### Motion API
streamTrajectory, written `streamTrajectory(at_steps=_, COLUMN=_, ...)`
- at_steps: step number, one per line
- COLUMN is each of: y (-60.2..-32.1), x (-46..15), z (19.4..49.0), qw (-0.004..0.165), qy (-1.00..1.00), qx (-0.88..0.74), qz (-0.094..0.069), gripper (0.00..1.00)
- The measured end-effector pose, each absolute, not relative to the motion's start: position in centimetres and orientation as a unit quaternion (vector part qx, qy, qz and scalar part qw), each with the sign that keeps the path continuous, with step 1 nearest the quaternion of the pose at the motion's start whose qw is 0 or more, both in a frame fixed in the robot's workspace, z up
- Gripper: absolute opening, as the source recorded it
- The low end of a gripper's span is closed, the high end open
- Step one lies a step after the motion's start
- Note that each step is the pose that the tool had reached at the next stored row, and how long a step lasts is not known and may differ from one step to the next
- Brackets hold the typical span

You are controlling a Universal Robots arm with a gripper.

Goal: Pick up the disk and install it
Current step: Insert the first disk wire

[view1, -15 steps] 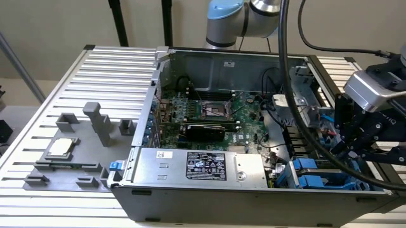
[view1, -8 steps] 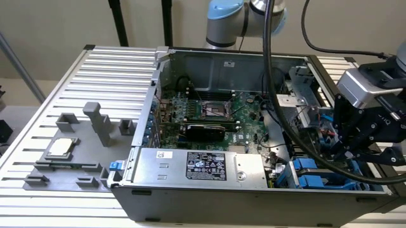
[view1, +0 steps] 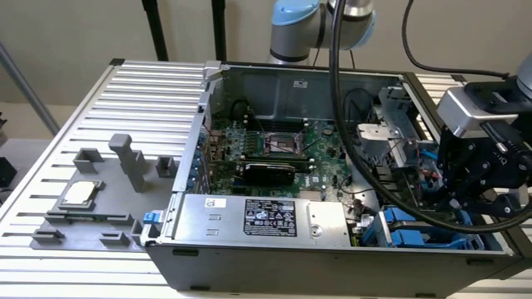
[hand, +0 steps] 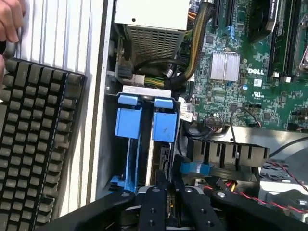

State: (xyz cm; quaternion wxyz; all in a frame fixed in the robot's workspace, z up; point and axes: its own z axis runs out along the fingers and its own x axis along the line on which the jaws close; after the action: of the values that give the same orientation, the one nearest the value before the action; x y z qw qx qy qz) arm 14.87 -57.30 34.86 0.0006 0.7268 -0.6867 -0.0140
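Hovering: hand [hand: 166, 185] narrow over blue-railed disk [hand: 163, 127] in case bay | cables [hand: 192, 62], keyboard [hand: 33, 144] beside

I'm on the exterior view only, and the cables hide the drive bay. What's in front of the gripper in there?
Observer: Two blue drive carriers stand side by side in the bay, just ahead of the gripper.
Operator: Anything outside the case on that side?
Observer: A black keyboard lies along the case's outer wall.
Operator: Is anyone near it?
Observer: Yes, a person's hand is beside one corner of the keyboard.
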Motion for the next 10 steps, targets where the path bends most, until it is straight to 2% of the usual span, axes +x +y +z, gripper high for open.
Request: streamTrajectory(at_steps=10, y=-57.3, x=14.73, z=34.49, qw=0.003, qy=-0.72, qx=0.694, qz=-0.011, gripper=0.0)
